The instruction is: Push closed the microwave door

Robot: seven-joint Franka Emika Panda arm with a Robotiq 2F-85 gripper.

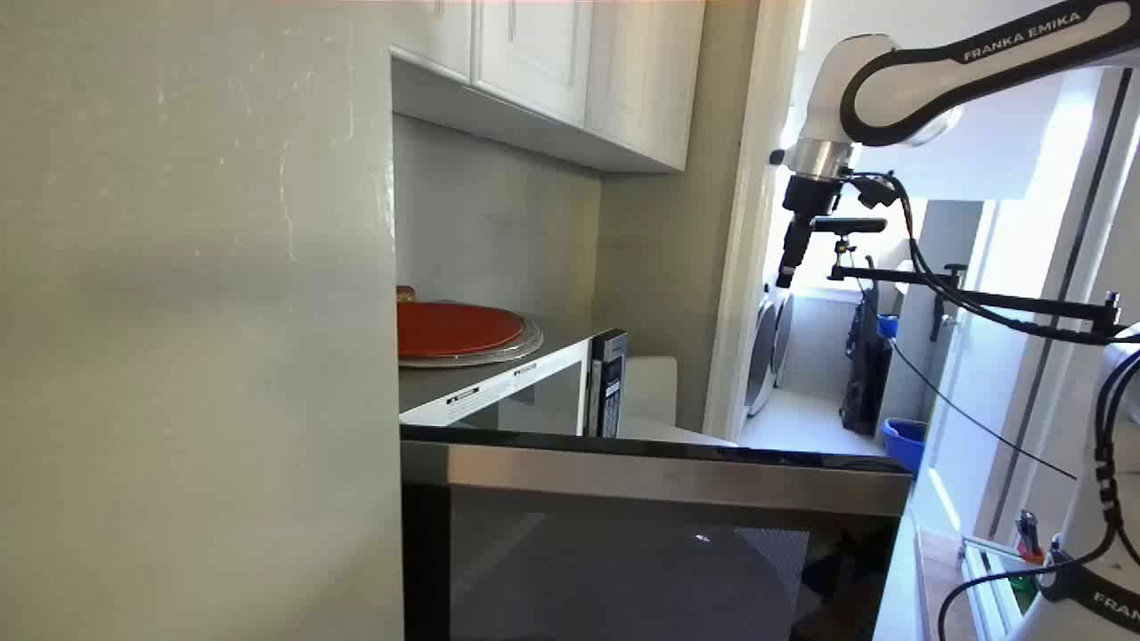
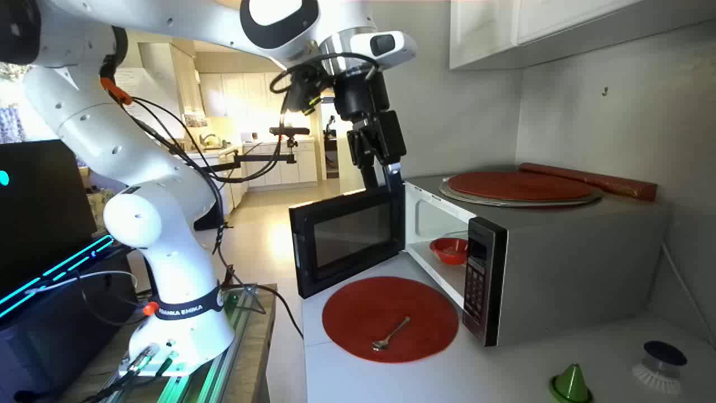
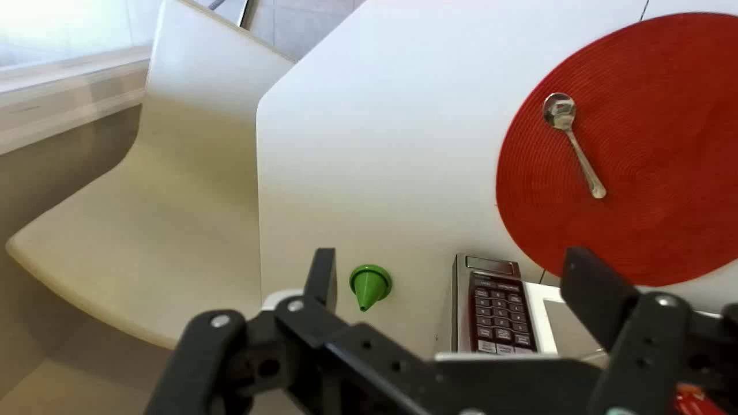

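The microwave door (image 1: 623, 570) stands wide open, its dark glass and steel rim facing the camera in an exterior view. Its black inner side shows in an exterior view (image 2: 352, 238). The microwave (image 2: 582, 274) is a steel box with its keypad panel beside the open cavity. The keypad also shows in the wrist view (image 3: 499, 311), where the door is out of view. My gripper (image 3: 450, 259) is open, with nothing between its fingers. It hangs pointing down, higher than the door and apart from it in an exterior view (image 1: 784, 280); its fingertips overlap the door's top edge in an exterior view (image 2: 381, 176).
A red bowl (image 2: 449, 250) sits inside the microwave. A red round mat (image 2: 386, 336) with a spoon (image 2: 390, 334) lies before it. A red round plate (image 2: 520, 186) and roll (image 2: 593, 180) lie on top. A green cone (image 3: 370, 285) and brush (image 2: 660, 364) stand beside the microwave.
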